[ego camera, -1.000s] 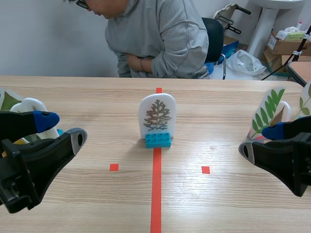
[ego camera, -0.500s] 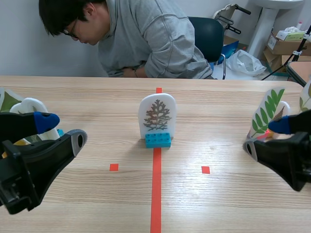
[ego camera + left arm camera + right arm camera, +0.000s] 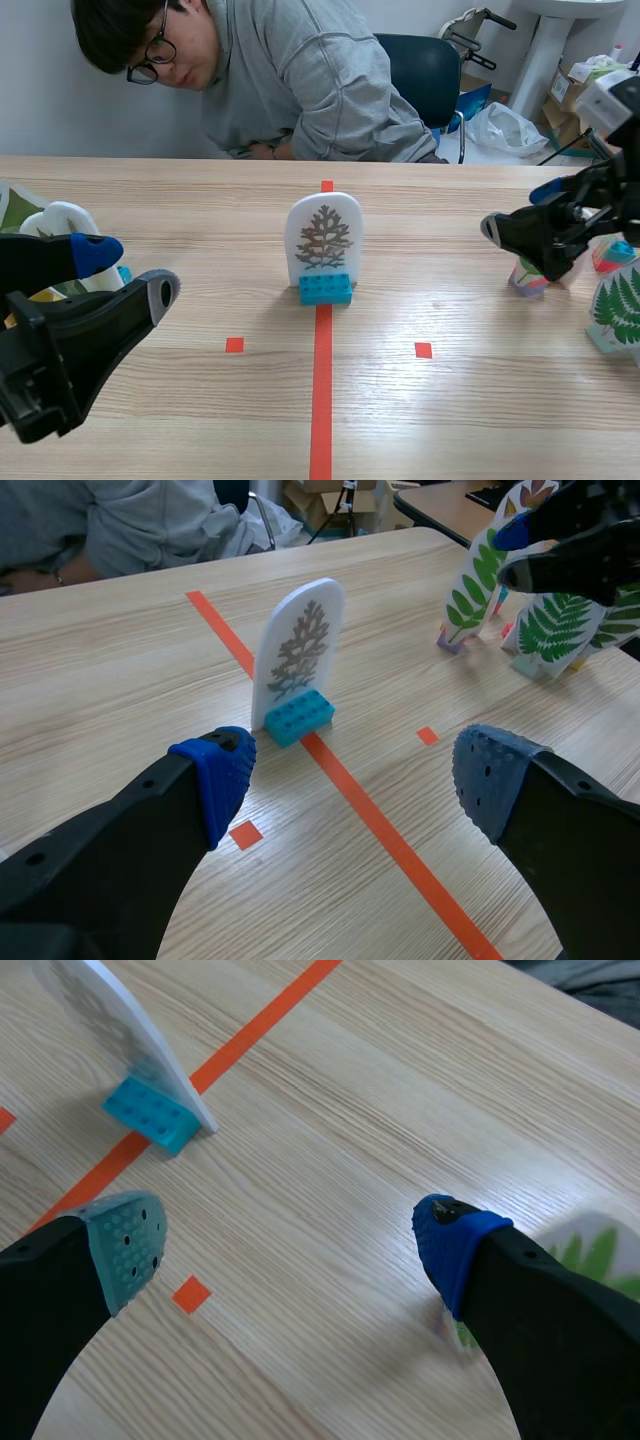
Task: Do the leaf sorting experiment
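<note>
A white arch card with a brown leaf (image 3: pixel 323 236) stands on a blue brick (image 3: pixel 325 289) at the table's middle, on the orange line. My left gripper (image 3: pixel 128 272) is open, low at the front left, well short of that card (image 3: pixel 297 652). My right gripper (image 3: pixel 520 210) is open at the right, in front of a card of which only the lower part (image 3: pixel 527 278) shows. In the right wrist view that green-leaf card (image 3: pixel 590 1250) lies beside my blue fingertip (image 3: pixel 450 1240). Nothing sits between either pair of fingers.
A fern card (image 3: pixel 620 308) stands at the right edge beside a red base (image 3: pixel 607 258). More leaf cards (image 3: pixel 58 222) stand at the far left. A person (image 3: pixel 300 80) leans over the table's far side. Small orange squares (image 3: pixel 234 345) flank the line.
My right gripper has swung toward the right-hand cards, now covering the green-leaf card. The fern card has come into view. The person's head has dropped into view. The left arm is unmoved.
</note>
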Controlling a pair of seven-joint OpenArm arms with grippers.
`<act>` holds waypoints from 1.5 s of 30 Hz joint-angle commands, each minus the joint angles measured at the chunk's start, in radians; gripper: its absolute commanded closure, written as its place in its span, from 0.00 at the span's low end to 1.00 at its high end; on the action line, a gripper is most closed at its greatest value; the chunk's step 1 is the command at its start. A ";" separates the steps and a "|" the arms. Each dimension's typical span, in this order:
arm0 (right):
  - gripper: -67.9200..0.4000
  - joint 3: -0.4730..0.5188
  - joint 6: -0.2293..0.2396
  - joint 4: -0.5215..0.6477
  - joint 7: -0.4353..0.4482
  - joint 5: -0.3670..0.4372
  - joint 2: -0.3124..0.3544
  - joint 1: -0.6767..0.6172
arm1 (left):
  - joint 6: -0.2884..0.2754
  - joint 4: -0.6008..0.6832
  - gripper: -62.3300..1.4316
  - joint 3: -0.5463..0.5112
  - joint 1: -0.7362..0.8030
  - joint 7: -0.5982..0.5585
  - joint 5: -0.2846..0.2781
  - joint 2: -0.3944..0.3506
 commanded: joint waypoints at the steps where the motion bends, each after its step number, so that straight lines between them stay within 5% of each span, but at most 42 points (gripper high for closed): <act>1: 0.26 -0.045 0.008 0.005 0.029 -0.008 0.019 0.076 | -0.002 0.014 0.29 -0.003 0.000 -0.011 -0.008 -0.005; 9: 0.26 -0.319 0.008 -0.159 0.093 -0.139 0.000 0.318 | -0.002 0.014 0.29 -0.003 0.002 -0.009 -0.007 0.001; 19: 0.26 -0.502 0.008 -0.335 0.156 -0.239 -0.091 0.511 | -0.002 0.014 0.29 -0.003 0.018 -0.006 -0.008 0.011; 30: 0.26 -0.591 0.008 -0.427 0.200 -0.302 -0.204 0.536 | -0.002 0.014 0.29 -0.004 0.019 -0.006 -0.008 0.011; 45: 0.26 -0.592 -0.023 -0.563 0.272 -0.401 -0.303 0.530 | -0.002 0.014 0.29 -0.004 0.019 -0.008 -0.008 0.011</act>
